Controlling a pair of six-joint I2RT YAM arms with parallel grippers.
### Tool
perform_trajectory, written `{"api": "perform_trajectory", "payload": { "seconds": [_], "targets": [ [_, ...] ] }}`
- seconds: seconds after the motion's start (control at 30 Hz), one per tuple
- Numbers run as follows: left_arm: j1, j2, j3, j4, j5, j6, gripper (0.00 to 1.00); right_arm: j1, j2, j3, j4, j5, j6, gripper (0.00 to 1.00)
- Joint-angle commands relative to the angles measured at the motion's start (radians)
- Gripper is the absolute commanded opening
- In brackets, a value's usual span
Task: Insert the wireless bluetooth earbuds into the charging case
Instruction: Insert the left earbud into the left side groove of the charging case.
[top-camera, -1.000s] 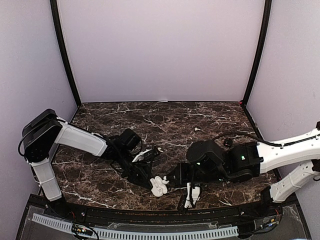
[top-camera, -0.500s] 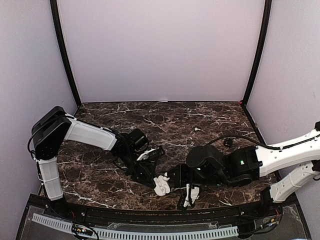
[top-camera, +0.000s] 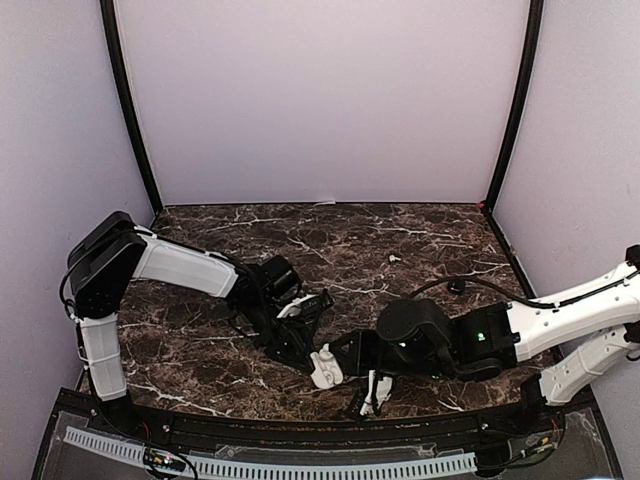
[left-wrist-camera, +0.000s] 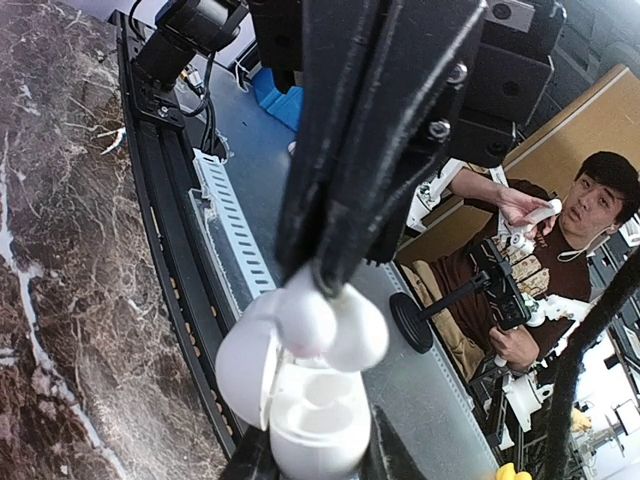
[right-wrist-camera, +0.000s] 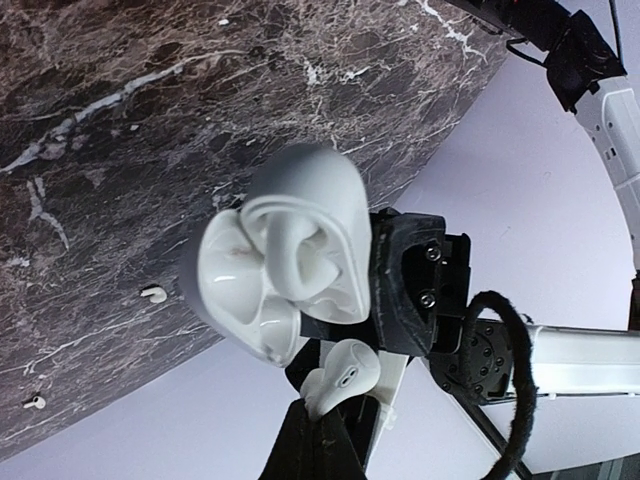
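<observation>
Since a second ago the left arm (top-camera: 180, 268) has stretched farther toward the middle, bringing the charging case up to the right gripper's earbud. The right gripper pinches that earbud right at the case's open mouth; whether they touch I cannot tell. The left gripper is clamped on the case near the table's (top-camera: 400, 230) front edge, lid swung open. Black fingers crowd the opening. One loose earbud (top-camera: 393, 258) lies well behind on the marble, and a man (left-wrist-camera: 590, 200) sits beyond the rig
</observation>
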Motion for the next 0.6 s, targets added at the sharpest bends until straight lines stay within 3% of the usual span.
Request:
{"api": "perform_trajectory", "payload": {
  "seconds": [0.0,0.57],
  "targets": [
    [-0.006,0.016,0.039,-0.094,0.041,0.061,0.00,0.027,0.012,-0.003,0.061,-0.009,-0.387,0.00],
    [-0.019,0.052,0.097,-0.283,0.067,0.237,0.00,0.050,0.028,-0.004,0.002,-0.006,-0.441,0.00]
  ]
}}
